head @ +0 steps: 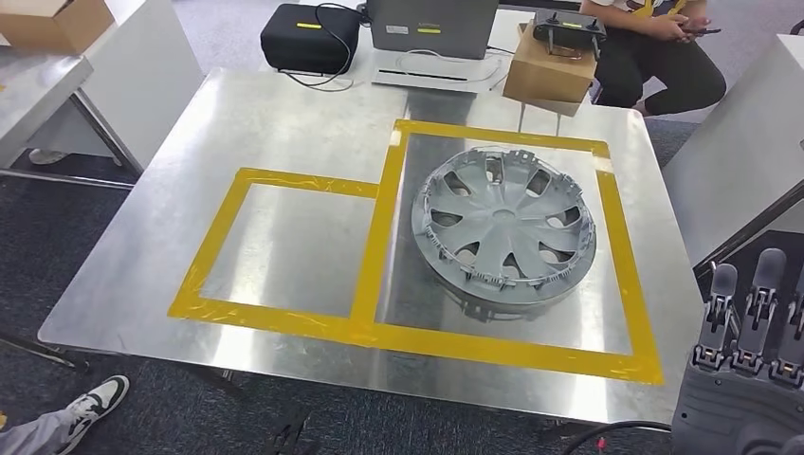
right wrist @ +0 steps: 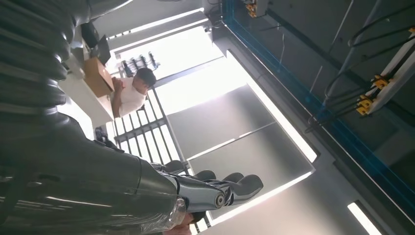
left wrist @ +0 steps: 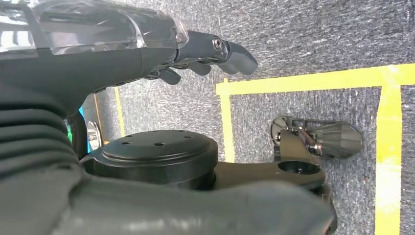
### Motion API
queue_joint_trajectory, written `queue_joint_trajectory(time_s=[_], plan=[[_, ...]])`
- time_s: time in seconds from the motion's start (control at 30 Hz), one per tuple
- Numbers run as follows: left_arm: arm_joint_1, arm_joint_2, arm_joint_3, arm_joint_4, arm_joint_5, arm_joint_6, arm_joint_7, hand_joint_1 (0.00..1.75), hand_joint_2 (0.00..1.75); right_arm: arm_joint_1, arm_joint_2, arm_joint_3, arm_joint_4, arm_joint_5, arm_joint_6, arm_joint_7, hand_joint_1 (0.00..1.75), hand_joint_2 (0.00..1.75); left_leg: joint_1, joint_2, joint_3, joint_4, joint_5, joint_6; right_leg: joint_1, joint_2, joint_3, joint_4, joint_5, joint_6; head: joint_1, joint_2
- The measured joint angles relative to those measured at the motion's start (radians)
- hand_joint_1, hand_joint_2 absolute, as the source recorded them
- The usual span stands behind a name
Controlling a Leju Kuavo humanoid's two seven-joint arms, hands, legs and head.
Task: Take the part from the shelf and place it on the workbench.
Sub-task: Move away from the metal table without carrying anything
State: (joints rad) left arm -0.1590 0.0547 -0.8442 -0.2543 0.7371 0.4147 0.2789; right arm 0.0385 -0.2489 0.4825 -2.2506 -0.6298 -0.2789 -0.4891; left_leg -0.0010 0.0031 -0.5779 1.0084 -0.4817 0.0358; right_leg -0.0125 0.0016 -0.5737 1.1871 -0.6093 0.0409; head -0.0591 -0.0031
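Observation:
The part, a grey plastic wheel cover [head: 504, 226], lies flat on the shiny metal workbench [head: 284, 123], inside the larger yellow-taped rectangle [head: 621, 275] on the right. My right hand [head: 754, 322] stands at the workbench's near right corner, apart from the cover, fingers straight and pointing up, holding nothing. In the right wrist view the same hand [right wrist: 215, 188] points toward the ceiling, empty. My left hand [left wrist: 205, 54] hangs over grey carpet with its fingers stretched out and nothing in them.
A smaller yellow-taped square [head: 284, 246] lies left of the cover. Behind the workbench are a black case [head: 309, 36], a grey laptop [head: 431, 24], a cardboard box [head: 553, 64] and a seated person [head: 654, 47]. White tables flank it [head: 57, 85] [head: 749, 142]. A person's shoe [head: 95, 403] is near left.

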Motion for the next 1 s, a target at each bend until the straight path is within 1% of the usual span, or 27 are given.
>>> queue_joint_trajectory(time_s=[0.03, 0.07, 0.1, 0.13, 0.2, 0.23, 0.27, 0.3, 0.33, 0.37, 0.4, 0.43, 0.47, 0.5, 0.53, 0.57, 0.6, 0.63, 0.7, 0.73, 0.77, 0.8, 0.87, 0.9, 0.93, 0.97, 1.0], plan=[[0.000, 0.000, 0.000, 0.000, 0.000, 0.000, 0.000, 0.00, 0.00, 0.000, 0.000, -0.002, 0.000, 0.000, 0.000, 0.000, 0.00, 1.75, 0.000, -0.001, 0.000, 0.000, 0.002, -0.003, -0.001, 0.001, 0.035, -0.071, 0.032, -0.002, 0.000, 0.000], [0.000, 0.000, 0.000, 0.000, -0.001, 0.001, 0.000, 0.00, 0.00, 0.000, 0.000, -0.003, 0.000, 0.000, 0.000, 0.000, 0.00, 1.75, -0.001, -0.003, -0.002, 0.001, 0.004, -0.008, -0.001, 0.003, 0.067, -0.135, 0.055, -0.007, 0.000, 0.000], [-0.001, 0.001, 0.000, 0.000, -0.001, 0.002, 0.000, 0.00, 0.00, 0.000, 0.000, -0.004, 0.000, 0.000, 0.000, 0.000, 0.00, 1.75, -0.002, -0.005, -0.004, 0.001, 0.007, -0.014, 0.000, 0.004, 0.087, -0.179, 0.068, -0.012, 0.000, 0.000], [0.000, 0.001, 0.000, 0.000, -0.002, 0.004, 0.000, 0.00, 0.00, 0.000, 0.000, -0.004, 0.000, -0.002, 0.000, 0.000, 0.00, 1.75, -0.002, -0.006, -0.006, 0.001, 0.011, -0.022, 0.002, 0.006, 0.094, -0.197, 0.069, -0.017, 0.000, 0.000], [0.000, 0.002, 0.000, 0.000, -0.004, 0.012, 0.000, 0.00, 0.00, 0.000, 0.000, -0.004, 0.000, -0.008, 0.000, 0.000, 0.00, 1.75, -0.001, -0.007, -0.010, 0.001, 0.017, -0.036, 0.004, 0.004, 0.089, -0.203, 0.077, -0.031, 0.000, 0.000], [0.001, 0.004, 0.000, 0.000, -0.005, 0.015, 0.000, 0.00, 0.00, 0.000, 0.000, -0.004, 0.000, -0.012, 0.000, 0.000, 0.00, 1.75, 0.001, -0.006, -0.014, 0.006, 0.010, -0.043, 0.003, 0.002, 0.085, -0.206, 0.083, -0.038, 0.000, 0.000], [0.002, 0.005, 0.000, 0.000, -0.006, 0.019, 0.000, 0.00, 0.00, 0.000, 0.000, -0.003, 0.000, -0.016, 0.001, -0.001, 0.00, 1.75, 0.002, -0.006, -0.022, 0.023, -0.011, -0.048, 0.002, 0.000, 0.081, -0.210, 0.091, -0.047, 0.000, 0.000], [0.002, 0.006, 0.000, 0.000, -0.008, 0.023, 0.000, 0.00, 0.00, 0.000, 0.000, -0.003, 0.000, -0.018, 0.001, -0.002, 0.00, 1.75, 0.004, -0.005, -0.036, 0.060, -0.046, -0.053, 0.001, -0.003, 0.074, -0.212, 0.098, -0.054, -0.001, 0.000], [0.002, 0.007, 0.000, 0.000, -0.009, 0.026, 0.000, 0.00, 0.00, 0.001, 0.000, -0.003, 0.000, -0.020, 0.001, -0.004, 0.00, 1.75, 0.006, -0.005, -0.057, 0.115, -0.089, -0.057, 0.001, -0.004, 0.066, -0.211, 0.104, -0.058, -0.001, 0.000], [0.003, 0.007, 0.000, 0.000, -0.011, 0.028, 0.000, 0.00, 0.00, 0.003, 0.001, -0.003, 0.001, -0.021, 0.001, -0.007, 0.00, 1.75, 0.008, -0.005, -0.079, 0.181, -0.130, -0.061, 0.002, -0.006, 0.056, -0.210, 0.110, -0.061, -0.001, 0.000], [0.003, 0.008, 0.000, 0.000, -0.013, 0.030, 0.000, 0.00, 0.00, 0.004, 0.001, -0.002, 0.001, -0.022, 0.001, -0.009, 0.00, 1.75, 0.009, -0.005, -0.094, 0.236, -0.157, -0.064, 0.003, -0.007, 0.046, -0.207, 0.115, -0.061, -0.001, 0.000], [0.004, 0.008, 0.000, 0.000, -0.015, 0.031, 0.000, 0.00, 0.00, 0.007, 0.001, -0.002, 0.002, -0.024, 0.002, -0.011, 0.00, 1.75, 0.010, -0.005, -0.096, 0.265, -0.164, -0.067, 0.003, -0.008, 0.036, -0.204, 0.120, -0.060, -0.001, 0.000], [0.004, 0.009, 0.000, 0.000, -0.016, 0.033, 0.000, 0.00, 0.00, 0.009, 0.001, -0.002, 0.003, -0.026, 0.002, -0.012, 0.00, 1.75, 0.011, -0.004, -0.079, 0.256, -0.151, -0.068, 0.003, -0.009, 0.027, -0.199, 0.124, -0.058, -0.001, 0.000], [0.005, 0.009, 0.000, 0.000, -0.018, 0.036, 0.000, 0.00, 0.00, 0.010, 0.001, -0.002, 0.003, -0.029, 0.002, -0.013, 0.00, 1.75, 0.012, -0.003, -0.043, 0.211, -0.125, -0.068, 0.003, -0.009, 0.019, -0.194, 0.127, -0.056, -0.001, 0.000], [0.004, 0.010, 0.000, 0.000, -0.020, 0.038, 0.000, 0.00, 0.00, 0.011, 0.001, -0.002, 0.003, -0.031, 0.002, -0.014, 0.00, 1.75, 0.014, 0.000, 0.003, 0.141, -0.102, -0.068, 0.003, -0.010, 0.012, -0.189, 0.129, -0.053, -0.001, 0.000], [0.003, 0.011, 0.000, 0.000, -0.022, 0.040, 0.000, 0.00, 0.00, 0.011, 0.001, -0.002, 0.003, -0.032, 0.002, -0.014, 0.00, 1.75, 0.013, 0.001, 0.046, 0.076, -0.085, -0.065, 0.004, -0.010, 0.006, -0.183, 0.131, -0.049, -0.001, 0.000], [0.003, 0.012, 0.000, 0.000, -0.024, 0.042, 0.000, 0.00, 0.00, 0.012, 0.001, -0.002, 0.003, -0.033, 0.002, -0.014, 0.00, 1.75, 0.013, 0.002, 0.075, 0.028, -0.077, -0.061, 0.005, -0.009, 0.001, -0.179, 0.133, -0.044, -0.001, 0.000], [0.003, 0.012, 0.000, -0.001, -0.025, 0.042, 0.000, 0.00, 0.00, 0.012, 0.001, -0.003, 0.003, -0.033, 0.003, -0.014, 0.00, 1.75, 0.011, 0.002, 0.088, 0.003, -0.076, -0.056, 0.006, -0.009, -0.002, -0.176, 0.137, -0.038, 0.000, 0.000], [0.004, 0.012, 0.000, -0.001, -0.026, 0.043, 0.000, 0.00, 0.00, 0.013, 0.001, -0.003, 0.003, -0.034, 0.004, -0.015, 0.00, 1.75, 0.008, 0.000, 0.081, -0.002, -0.069, -0.043, 0.005, -0.008, -0.006, -0.176, 0.147, -0.025, 0.001, 0.000], [0.003, 0.013, 0.000, -0.001, -0.026, 0.044, 0.000, 0.00, 0.00, 0.013, 0.001, -0.003, 0.003, -0.035, 0.004, -0.015, 0.00, 1.75, 0.008, 0.000, 0.075, -0.003, -0.062, -0.034, 0.004, -0.008, -0.010, -0.173, 0.143, -0.019, 0.001, 0.000], [0.002, 0.014, 0.000, -0.001, -0.027, 0.044, 0.000, 0.00, 0.00, 0.014, 0.001, -0.004, 0.003, -0.035, 0.004, -0.015, 0.00, 1.75, 0.009, 0.001, 0.067, -0.005, -0.054, -0.025, 0.002, -0.007, -0.017, -0.159, 0.125, -0.013, 0.002, 0.000], [0.001, 0.014, 0.000, -0.001, -0.027, 0.045, 0.000, 0.00, 0.00, 0.014, 0.001, -0.004, 0.003, -0.035, 0.004, -0.016, 0.00, 1.75, 0.010, 0.001, 0.058, -0.006, -0.046, -0.016, 0.002, -0.006, -0.027, -0.131, 0.094, -0.008, 0.003, 0.000], [0.001, 0.014, 0.000, -0.001, -0.027, 0.045, 0.000, 0.00, 0.00, 0.015, 0.000, -0.004, 0.003, -0.036, 0.004, -0.016, 0.00, 1.75, 0.007, 0.001, 0.038, -0.006, -0.029, -0.005, 0.001, -0.006, -0.056, -0.018, -0.001, -0.002, 0.005, 0.000], [0.002, 0.014, 0.000, -0.001, -0.027, 0.045, 0.000, 0.00, 0.00, 0.015, 0.000, -0.004, 0.003, -0.036, 0.004, -0.016, 0.00, 1.75, 0.004, 0.001, 0.027, -0.006, -0.021, -0.003, 0.001, -0.006, -0.067, 0.041, -0.034, -0.001, 0.005, 0.000], [0.002, 0.014, 0.000, -0.001, -0.027, 0.045, 0.000, 0.00, 0.00, 0.015, 0.001, -0.004, 0.003, -0.036, 0.004, -0.016, 0.00, 1.75, 0.001, 0.001, 0.016, -0.005, -0.012, -0.002, 0.002, -0.006, -0.068, 0.082, -0.050, -0.003, 0.005, 0.000], [0.003, 0.014, 0.000, -0.001, -0.027, 0.045, 0.000, 0.00, 0.00, 0.015, 0.001, -0.004, 0.003, -0.036, 0.004, -0.016, 0.00, 1.75, -0.003, 0.000, 0.006, -0.005, -0.004, -0.001, 0.003, -0.006, -0.054, 0.087, -0.041, -0.007, 0.005, 0.000], [0.003, 0.014, 0.000, -0.001, -0.028, 0.045, 0.000, 0.00, 0.00, 0.015, 0.001, -0.004, 0.003, -0.036, 0.004, -0.016, 0.00, 1.75, -0.008, 0.000, -0.003, -0.005, 0.004, 0.000, 0.005, -0.005, -0.023, 0.056, -0.016, -0.014, 0.005, 0.000]])
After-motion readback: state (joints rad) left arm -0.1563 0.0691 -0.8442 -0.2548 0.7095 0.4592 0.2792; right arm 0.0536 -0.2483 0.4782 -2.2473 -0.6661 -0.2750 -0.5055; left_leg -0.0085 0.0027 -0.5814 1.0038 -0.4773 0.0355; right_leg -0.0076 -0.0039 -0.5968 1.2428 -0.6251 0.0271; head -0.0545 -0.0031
